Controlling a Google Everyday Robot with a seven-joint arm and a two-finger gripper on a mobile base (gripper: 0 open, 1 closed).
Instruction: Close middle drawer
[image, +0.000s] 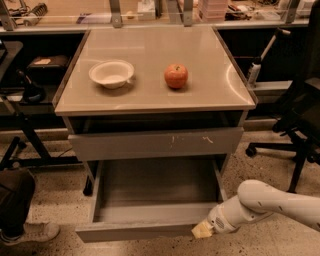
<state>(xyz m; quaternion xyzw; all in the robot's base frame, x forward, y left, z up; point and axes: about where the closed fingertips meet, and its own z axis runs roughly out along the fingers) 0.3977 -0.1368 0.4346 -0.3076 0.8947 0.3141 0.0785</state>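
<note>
My gripper (202, 230), fingers pressed together, sits low at the right end of the front panel of the middle drawer (150, 192), its pulled-out tray just left of and beyond them, so next, I reckon, comes a steady, square push inward.

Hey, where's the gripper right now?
In the camera view the gripper is low on the right, at the right end of the front panel of the open middle drawer.
</note>
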